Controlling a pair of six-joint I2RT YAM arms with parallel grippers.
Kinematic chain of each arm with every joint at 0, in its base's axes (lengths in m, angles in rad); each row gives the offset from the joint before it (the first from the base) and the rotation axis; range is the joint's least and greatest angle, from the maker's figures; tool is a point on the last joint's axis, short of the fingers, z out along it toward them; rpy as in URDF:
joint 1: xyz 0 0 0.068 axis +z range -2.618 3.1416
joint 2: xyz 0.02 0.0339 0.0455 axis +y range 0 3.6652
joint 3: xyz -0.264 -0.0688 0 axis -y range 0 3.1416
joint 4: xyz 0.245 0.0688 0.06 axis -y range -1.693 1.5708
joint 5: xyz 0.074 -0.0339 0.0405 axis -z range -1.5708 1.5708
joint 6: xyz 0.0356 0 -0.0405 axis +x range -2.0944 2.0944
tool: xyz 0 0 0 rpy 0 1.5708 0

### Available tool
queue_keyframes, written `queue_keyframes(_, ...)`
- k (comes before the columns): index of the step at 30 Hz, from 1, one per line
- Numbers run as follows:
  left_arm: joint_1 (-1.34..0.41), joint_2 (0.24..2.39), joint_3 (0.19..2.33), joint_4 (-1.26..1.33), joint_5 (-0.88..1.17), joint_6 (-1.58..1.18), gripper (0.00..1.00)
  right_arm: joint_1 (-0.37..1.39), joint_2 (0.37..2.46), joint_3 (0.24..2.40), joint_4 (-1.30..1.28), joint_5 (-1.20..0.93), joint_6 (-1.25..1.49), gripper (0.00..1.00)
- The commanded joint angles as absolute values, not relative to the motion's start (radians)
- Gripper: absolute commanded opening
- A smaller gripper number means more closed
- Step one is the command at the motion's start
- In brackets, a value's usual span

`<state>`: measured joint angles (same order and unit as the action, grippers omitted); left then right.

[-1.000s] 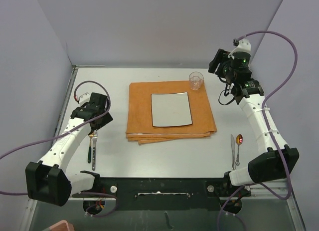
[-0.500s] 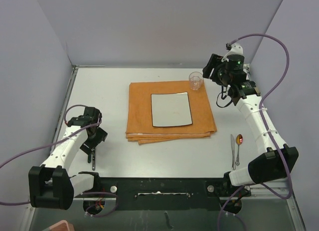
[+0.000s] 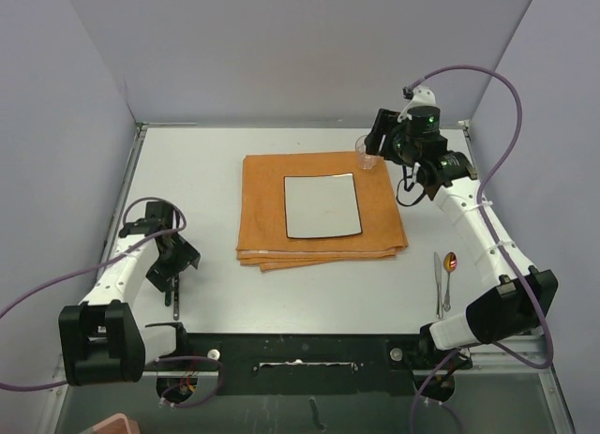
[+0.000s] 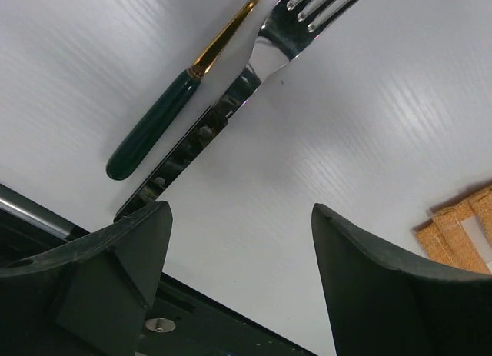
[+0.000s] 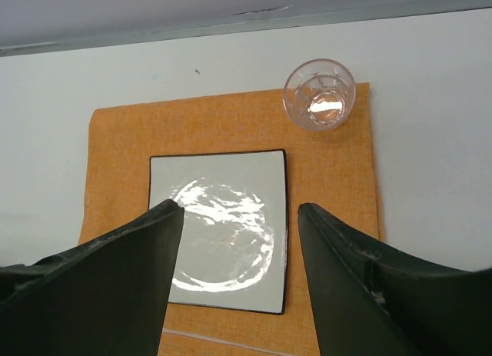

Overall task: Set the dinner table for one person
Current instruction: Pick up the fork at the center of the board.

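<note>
Off-white bench (image 3: pixel 197 162) under everything else. Left arm (image 3: pixel 131 265) low at the near left, jaws spread wide and holding nothing. Right arm (image 3: pixel 473 223) reaching to the far right, jaws likewise wide and empty.

Orange cloth mat (image 3: pixel 262 204) folded flat at the centre, with a white square plate (image 3: pixel 323 206) on it. Clear glass (image 5: pixel 319 94) upright on the mat's far right corner, just beyond the right jaws. Knife (image 3: pixel 437 284) and spoon (image 3: pixel 449 273) side by side on bare bench, right of the mat.

Fork (image 4: pixel 265 52) and green-handled piece (image 4: pixel 150 133) close together at the near left, just ahead of the left jaws; touching or not, hard to tell.

Probably the fork next. Come down straight over its dark handle and straddle it across the width, keeping clear of the green handle alongside. Close only once both tips flank the metal. Lift before carrying toward the mat's left edge, rather than dragging.
</note>
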<state>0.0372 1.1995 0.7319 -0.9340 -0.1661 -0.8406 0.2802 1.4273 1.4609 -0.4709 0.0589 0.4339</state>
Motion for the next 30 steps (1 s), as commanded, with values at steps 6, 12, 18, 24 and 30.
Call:
queue_keyframes(6,0.1,1.285,0.951,-1.031,-0.182,-0.664,0.73,0.313,1.435,1.494,-0.445,0.068,0.421,0.61)
queue_keyframes(12,0.178,1.366,0.938,-1.03,-0.095,-0.694,0.71,0.333,1.444,1.51,-0.452,0.076,0.416,0.6)
queue_keyframes(18,0.203,1.401,0.906,-1.008,-0.083,-0.728,0.7,0.343,1.461,1.539,-0.458,0.084,0.413,0.59)
queue_keyframes(24,0.201,1.449,0.872,-0.99,-0.066,-0.761,0.69,0.349,1.486,1.56,-0.456,0.083,0.423,0.59)
queue_keyframes(30,0.205,1.483,0.855,-0.99,-0.1,-0.797,0.69,0.35,1.493,1.559,-0.449,0.078,0.439,0.59)
